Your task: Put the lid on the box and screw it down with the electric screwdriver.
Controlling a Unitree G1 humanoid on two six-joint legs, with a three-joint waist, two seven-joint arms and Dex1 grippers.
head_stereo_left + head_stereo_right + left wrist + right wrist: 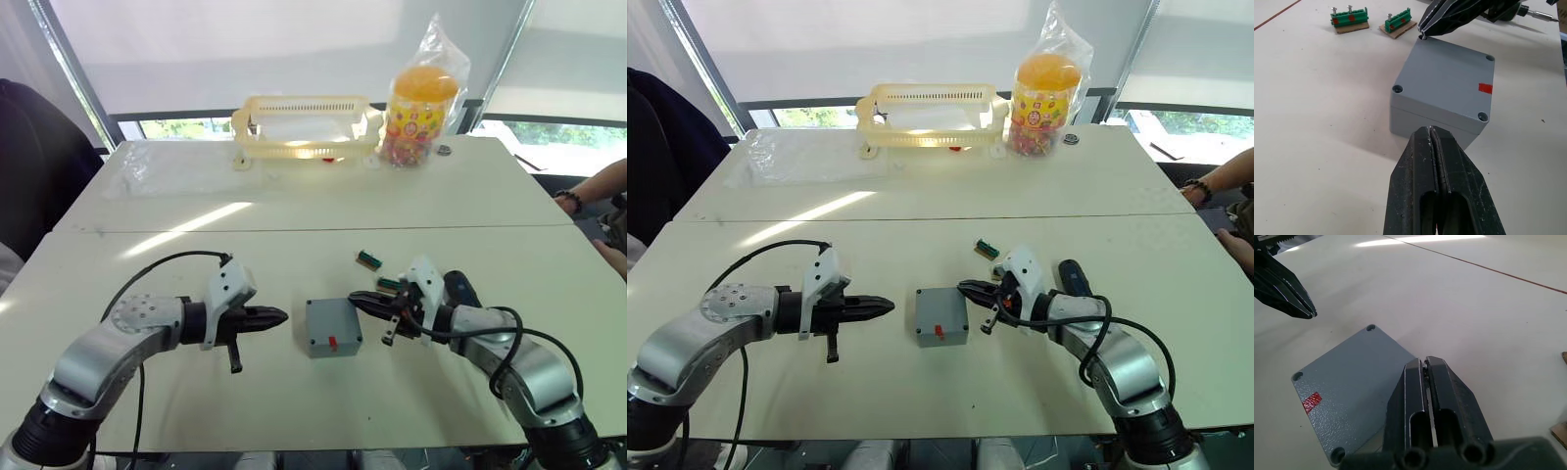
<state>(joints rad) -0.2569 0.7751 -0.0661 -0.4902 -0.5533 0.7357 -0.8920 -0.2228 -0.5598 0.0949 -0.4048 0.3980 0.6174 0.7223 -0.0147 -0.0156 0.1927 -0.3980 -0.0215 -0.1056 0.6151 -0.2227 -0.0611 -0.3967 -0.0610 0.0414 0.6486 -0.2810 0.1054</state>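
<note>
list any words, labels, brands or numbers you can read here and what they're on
No text here reads clearly enough to quote.
Tall clear plastic jar with orange lid: colourful printed label, print too small to read.
Small square grey plastic lid on the deep grey box: plain red sticker, no writing.
Small green-brown blocks: red dots, no lettering.
Black pen-shaped electric screwdriver: no legible marking.

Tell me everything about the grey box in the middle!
The box is square, grey, plastic-looking, with its lid already on top. Each lid corner has a round screw hole, and a red mark sits near one edge. It stands flat on the white table between both grippers; the right gripper points at one corner hole.
</note>
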